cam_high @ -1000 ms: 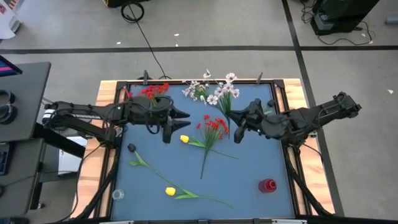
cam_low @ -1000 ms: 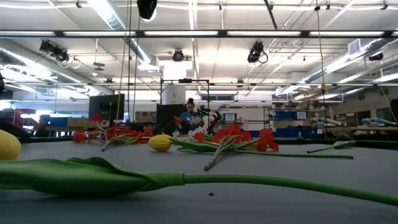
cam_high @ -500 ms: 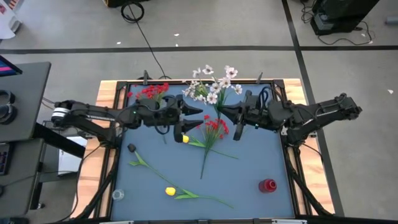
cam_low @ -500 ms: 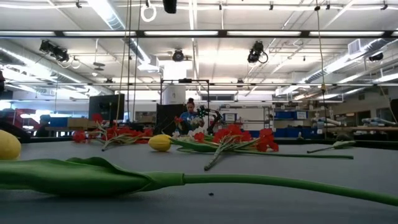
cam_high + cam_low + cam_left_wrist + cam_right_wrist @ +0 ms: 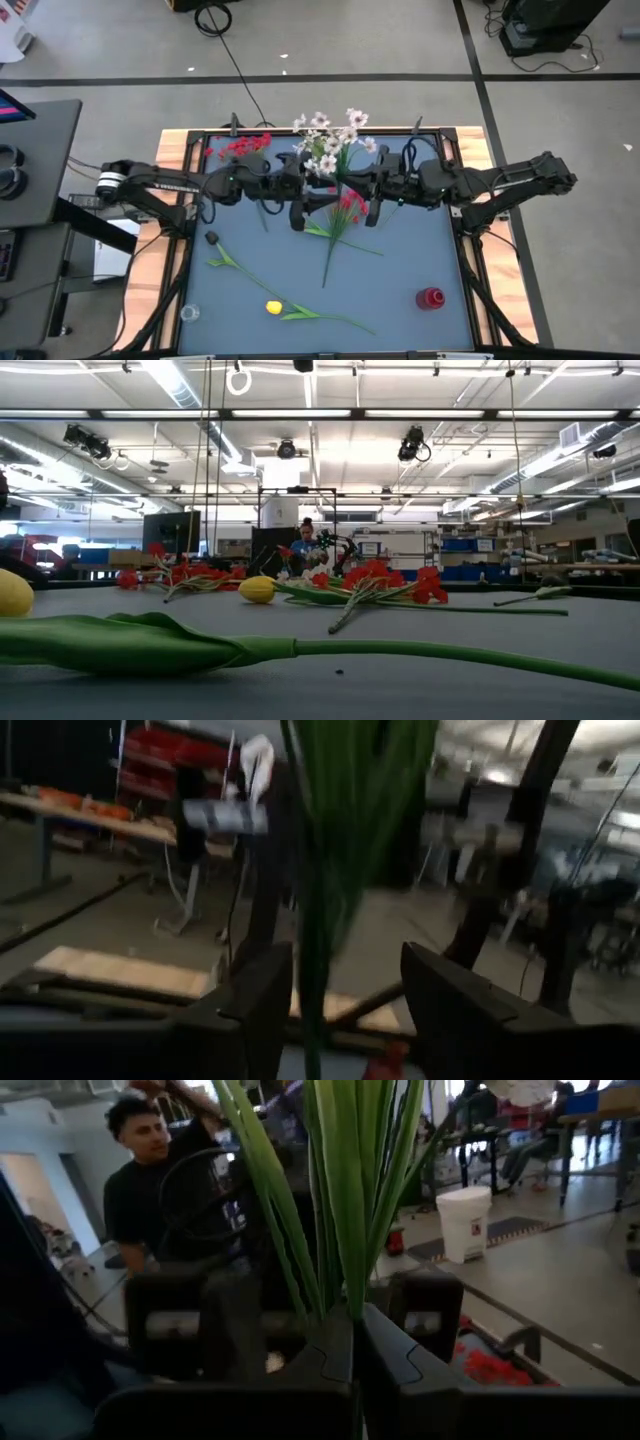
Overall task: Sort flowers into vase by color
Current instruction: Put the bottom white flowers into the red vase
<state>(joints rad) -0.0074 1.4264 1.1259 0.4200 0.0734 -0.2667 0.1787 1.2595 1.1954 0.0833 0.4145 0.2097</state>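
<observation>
A spray of white blossoms point(image 5: 330, 138) on green stems is held up over the table's far middle by my right gripper point(image 5: 352, 184), which is shut on its stems point(image 5: 345, 1230). My left gripper point(image 5: 322, 197) faces it from the left, open. One green stem point(image 5: 315, 910) stands between its fingers, close to one of them; whether they touch, I cannot tell. A red cluster point(image 5: 346, 204) lies under the grippers, its stem toward the near edge. Another red cluster point(image 5: 240, 147) lies at the far left. One yellow tulip point(image 5: 273, 307) lies near the front. My right gripper pinches the white spray's green stems and leaves, at their lower part point(image 5: 348, 1308), between its two shut fingers. The fingers come level from the table's right. The bunch stands upright above them, lifted clear of the table.
A red vase point(image 5: 430, 298) stands at the near right, a small clear glass point(image 5: 189, 312) at the near left corner and a small black object point(image 5: 212, 238) at the left. A second yellow tulip point(image 5: 257, 589) lies mid-table. A person point(image 5: 150, 1170) is beyond the table.
Both grippers have moved toward each other over the table's far middle, the left one rightward, the right one leftward. The white spray has travelled left with the right gripper. The left gripper now hides the mid-table yellow tulip in the high view.
</observation>
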